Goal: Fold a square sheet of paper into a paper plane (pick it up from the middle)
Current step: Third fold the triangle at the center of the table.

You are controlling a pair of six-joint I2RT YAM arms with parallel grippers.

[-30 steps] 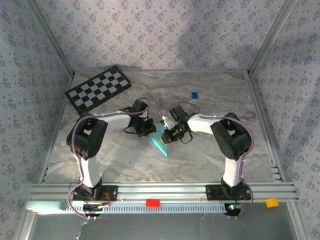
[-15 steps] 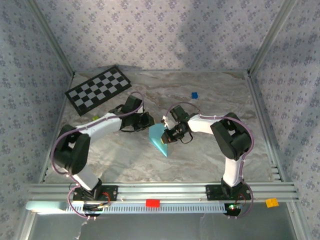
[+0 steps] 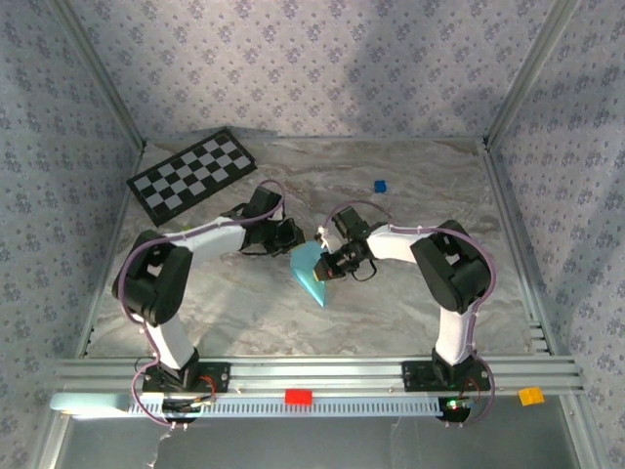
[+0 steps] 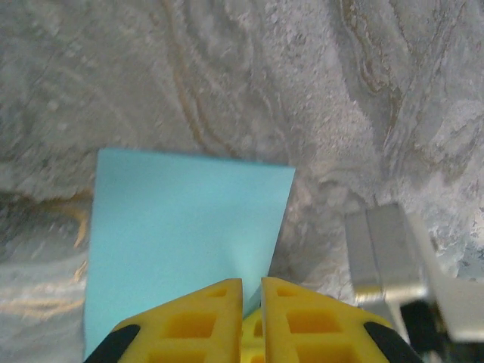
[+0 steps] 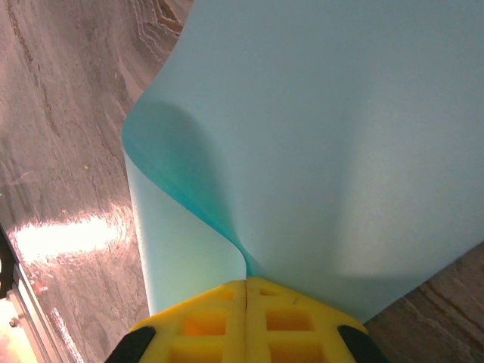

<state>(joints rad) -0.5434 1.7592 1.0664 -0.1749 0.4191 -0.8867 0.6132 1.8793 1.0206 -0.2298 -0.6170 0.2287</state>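
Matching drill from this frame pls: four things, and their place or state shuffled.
Things:
1. square sheet of paper
2. checkerboard
3. small blue cube
4. right gripper

Place or state:
A. lying flat at the table's far-left corner
B. shut on the paper
C. light blue, curled, mid-table between the two arms
D. loose on the far side of the table, right of centre

Pairs: 1-C, 2-A, 3-D, 4-B

left hand (image 3: pixel 289 237) edged farther out; left arm (image 3: pixel 210 234) stretched higher.
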